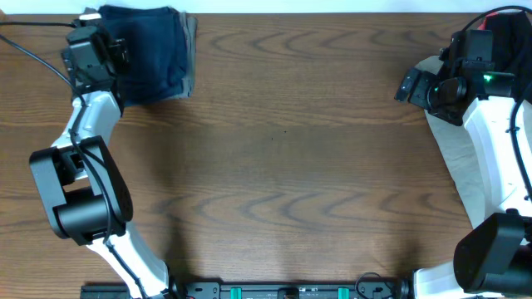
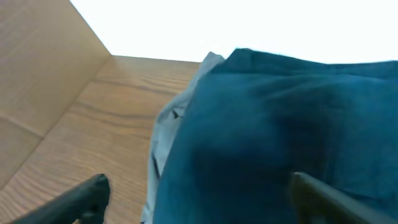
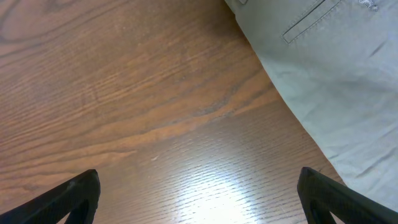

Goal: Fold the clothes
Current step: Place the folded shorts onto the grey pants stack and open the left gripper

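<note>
- Wooden table [image 1: 283, 149]: bore all items.
- Beige khaki shorts [image 3: 336, 81], right edge: unfolded and likely next, needing the right gripper [image 3: 199, 180], jaws wide and empty, to take a hem.
- Dark blue shorts [image 1: 154, 54], far-left corner: folded, atop a grey garment [image 2: 168, 124].
- Left gripper [image 2: 199, 183]: spread above them, holding nothing.

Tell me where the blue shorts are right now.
Overhead view: the blue shorts lie folded at the table's far left corner, atop a grey garment, beside the left gripper.
</note>
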`<action>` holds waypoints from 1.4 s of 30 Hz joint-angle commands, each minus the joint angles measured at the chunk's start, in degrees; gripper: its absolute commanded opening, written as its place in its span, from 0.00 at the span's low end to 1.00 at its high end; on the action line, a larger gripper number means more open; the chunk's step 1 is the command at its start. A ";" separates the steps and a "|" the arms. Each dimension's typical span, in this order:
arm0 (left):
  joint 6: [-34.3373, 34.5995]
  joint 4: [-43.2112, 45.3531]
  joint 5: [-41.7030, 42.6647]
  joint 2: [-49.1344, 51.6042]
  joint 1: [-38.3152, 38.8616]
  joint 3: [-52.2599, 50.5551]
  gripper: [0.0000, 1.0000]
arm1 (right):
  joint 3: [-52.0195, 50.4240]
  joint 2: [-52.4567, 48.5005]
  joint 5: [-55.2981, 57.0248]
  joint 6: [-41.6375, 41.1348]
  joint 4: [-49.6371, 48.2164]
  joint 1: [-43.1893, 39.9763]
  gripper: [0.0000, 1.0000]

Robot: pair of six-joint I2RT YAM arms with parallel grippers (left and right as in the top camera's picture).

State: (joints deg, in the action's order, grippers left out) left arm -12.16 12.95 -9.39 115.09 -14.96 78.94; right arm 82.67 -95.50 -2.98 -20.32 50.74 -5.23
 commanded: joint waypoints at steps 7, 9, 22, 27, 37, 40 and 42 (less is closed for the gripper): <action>-0.04 -2.21 -0.74 -1.70 -0.15 1.81 0.98 | -0.02 -0.22 0.42 0.68 0.04 -0.26 0.99; 3.61 -2.51 -0.70 -2.45 0.44 1.84 0.98 | -0.02 -0.22 0.42 0.68 0.04 -0.26 0.99; 10.56 -10.14 3.78 1.97 0.59 1.81 0.96 | -0.02 -0.22 0.42 0.68 0.04 -0.26 0.99; 10.56 -14.14 3.78 5.18 -1.62 1.81 0.96 | -0.02 -0.22 0.42 0.66 0.04 -0.26 0.99; 10.58 -13.55 4.35 -0.13 -1.16 1.81 0.85 | -0.02 -0.22 0.42 0.68 0.04 -0.26 0.99; 10.64 -9.14 4.48 -4.00 0.37 1.84 0.85 | -0.02 -0.22 0.42 0.68 0.04 -0.26 0.99; 11.91 -5.03 4.48 -6.29 1.92 1.84 0.85 | -0.02 -0.22 0.42 0.68 0.04 -0.26 0.99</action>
State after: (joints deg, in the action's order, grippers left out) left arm -1.45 5.15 -5.26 114.28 -15.09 79.75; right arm 82.67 -95.50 -2.98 -20.32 50.78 -5.23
